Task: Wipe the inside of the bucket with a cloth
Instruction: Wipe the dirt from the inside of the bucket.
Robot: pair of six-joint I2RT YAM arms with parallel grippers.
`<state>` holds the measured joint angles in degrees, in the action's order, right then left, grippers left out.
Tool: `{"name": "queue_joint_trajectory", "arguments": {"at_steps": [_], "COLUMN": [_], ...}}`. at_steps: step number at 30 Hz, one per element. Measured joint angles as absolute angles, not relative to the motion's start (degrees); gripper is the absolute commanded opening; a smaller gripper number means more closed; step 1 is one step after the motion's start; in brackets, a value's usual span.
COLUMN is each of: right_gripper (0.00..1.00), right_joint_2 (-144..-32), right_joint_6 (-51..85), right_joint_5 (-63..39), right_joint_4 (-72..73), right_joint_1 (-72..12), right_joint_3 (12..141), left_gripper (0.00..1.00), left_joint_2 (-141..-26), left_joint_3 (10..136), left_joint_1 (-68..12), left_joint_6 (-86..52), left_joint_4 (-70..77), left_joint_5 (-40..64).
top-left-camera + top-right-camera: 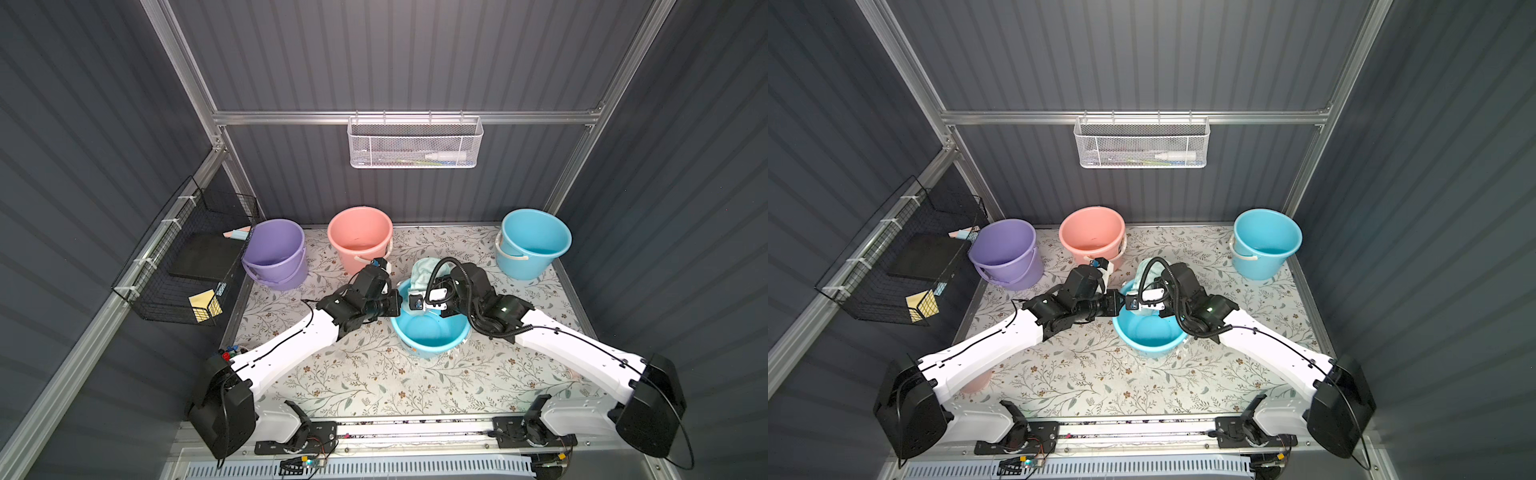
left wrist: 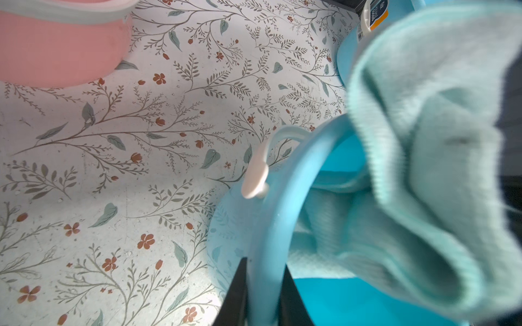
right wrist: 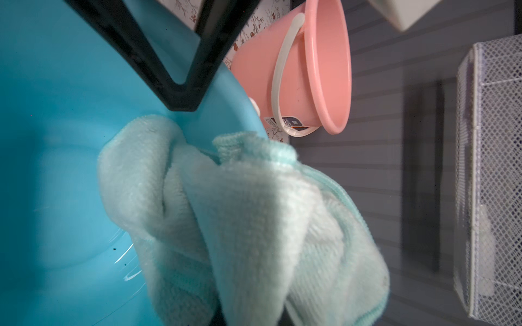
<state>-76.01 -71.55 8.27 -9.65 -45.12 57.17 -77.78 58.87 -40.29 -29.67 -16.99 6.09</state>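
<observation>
There are four buckets on the worktop (image 1: 374, 374): a purple bucket (image 1: 276, 253), a pink bucket (image 1: 359, 237) and a blue bucket (image 1: 534, 243) along its back edge, a second blue bucket (image 1: 432, 332) near its middle; one cloth (image 1: 426, 272); two baskets, a white basket (image 1: 415, 143) and a black basket (image 1: 183, 266); two arms, left arm (image 1: 291, 345) and right arm (image 1: 573, 345).

So the bucket (image 1: 430, 332) is a bright turquoise plastic one with a pale white handle (image 2: 255, 175) hanging down outside the rim. It sits mouth-up around the middle of the floral tabletop (image 1: 374, 374). The inside looks shiny, with a couple of tiny dark specks near the bottom. The cloth (image 1: 424, 272) is a fluffy pale mint microfibre thing, all bunched up. It's partly down against the far inside wall and partly spilling over the far rim.
</observation>
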Motion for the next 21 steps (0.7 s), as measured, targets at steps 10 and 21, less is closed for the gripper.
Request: {"name": "queue_joint_trajectory", "arguments": {"at_steps": [10, 21], "right_gripper": [0.0, 0.0], "right_joint_2": [-84.0, -89.0], "right_joint_6": [-73.6, -70.5], "right_joint_5": [9.7, 7.7], "right_joint_4": [-3.1, 0.2], "right_joint_1": [-45.2, -45.2], "right_joint_3": [56.9, 52.0], "left_gripper": [0.0, 0.0], "left_joint_2": [-77.8, -77.7], "left_joint_3": [58.9, 58.8], "left_joint_1": [-39.7, -39.7], "left_joint_6": [-29.7, -29.7], "left_joint_4": [-17.0, -17.0], "left_joint_5": [5.9, 6.0]}}
